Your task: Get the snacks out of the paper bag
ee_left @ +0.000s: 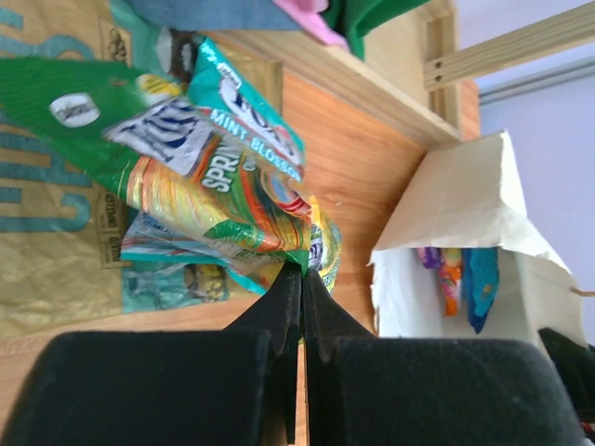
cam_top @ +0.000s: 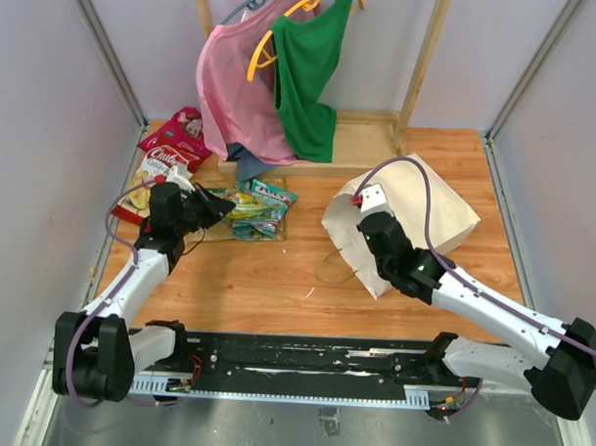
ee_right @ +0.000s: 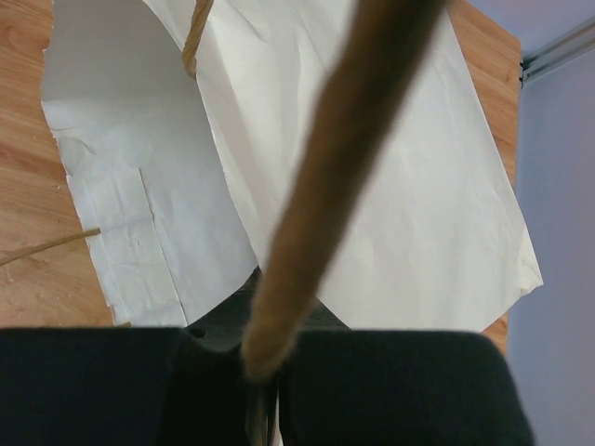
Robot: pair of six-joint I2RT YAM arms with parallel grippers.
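left gripper (ee_left: 302, 269) holds green snack packet by its corner; right gripper (ee_right: 263, 386) pinches handle (ee_right: 325, 186) of paper bag (ee_right: 400, 232).

Cream paper bag (cam_top: 431, 213), creased, lies on its side at table right, mouth toward left. Purple, orange and blue packets (ee_left: 462, 279) inside. Green, teal and orange snacks (cam_top: 257, 210) heaped mid-left; red packets (cam_top: 173, 145) far left.

A robotics lab cell: plain panel walls (cam_top: 47, 126) enclose a wooden table (cam_top: 276, 281) with an arm-mounting rail (cam_top: 303, 360).
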